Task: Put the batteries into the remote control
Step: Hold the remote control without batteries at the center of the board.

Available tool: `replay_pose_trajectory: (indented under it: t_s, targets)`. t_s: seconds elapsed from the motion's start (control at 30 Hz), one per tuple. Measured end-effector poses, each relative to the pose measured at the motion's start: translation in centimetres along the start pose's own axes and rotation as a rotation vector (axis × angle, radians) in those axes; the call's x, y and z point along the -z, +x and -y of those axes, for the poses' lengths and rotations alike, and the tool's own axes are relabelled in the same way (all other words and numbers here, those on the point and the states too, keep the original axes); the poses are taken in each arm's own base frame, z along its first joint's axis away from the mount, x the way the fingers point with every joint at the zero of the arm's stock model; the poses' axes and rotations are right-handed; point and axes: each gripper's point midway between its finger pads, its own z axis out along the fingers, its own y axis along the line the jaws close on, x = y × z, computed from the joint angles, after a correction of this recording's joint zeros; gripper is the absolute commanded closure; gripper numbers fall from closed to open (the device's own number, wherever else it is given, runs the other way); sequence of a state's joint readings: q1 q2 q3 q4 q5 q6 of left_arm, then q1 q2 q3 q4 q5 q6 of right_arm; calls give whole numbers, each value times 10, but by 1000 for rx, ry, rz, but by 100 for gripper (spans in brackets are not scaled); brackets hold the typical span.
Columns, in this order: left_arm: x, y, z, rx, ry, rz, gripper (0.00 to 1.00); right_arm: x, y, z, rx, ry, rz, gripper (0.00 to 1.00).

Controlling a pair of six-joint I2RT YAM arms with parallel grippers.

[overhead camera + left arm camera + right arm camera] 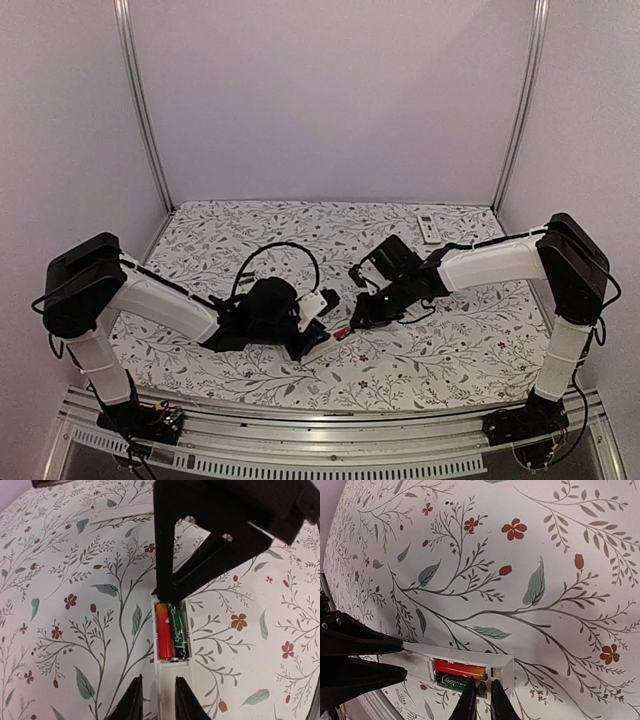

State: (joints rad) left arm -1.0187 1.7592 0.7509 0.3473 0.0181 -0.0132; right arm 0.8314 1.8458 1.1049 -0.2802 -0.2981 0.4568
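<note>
Left tool [158, 680] straddles the remote [412, 661] — grip unclear; right tool [483, 687], narrowly parted, empty, just beside the batteries [462, 670].

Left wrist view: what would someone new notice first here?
The white remote lying on the flowered cloth with its back open and two batteries side by side inside, one red, one black. The left hand straddles one end; the right hand has its tips at the compartment's other end.

Batteries [172, 635]: two, one red, one black
Remote controls: two, open remote [167, 680], far remote [427, 228]
Tools: two, left tool [156, 700], right tool [481, 700]
</note>
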Motion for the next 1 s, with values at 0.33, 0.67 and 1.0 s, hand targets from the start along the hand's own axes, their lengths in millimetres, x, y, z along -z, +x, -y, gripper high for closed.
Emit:
replay_pose_trajectory:
  t_s: [0.33,0.67,1.0]
  targets:
    - [-3,3,6,-23,29,-9,62,-6,1,-2,12,-5,-6,96]
    - [-20,4,11,-26,55,-25,62,-8,4,-6,15,-7,-10,96]
    - [-26,4,18,-23,91,-29,65,-8,11,-7,-7,-24,9,97]
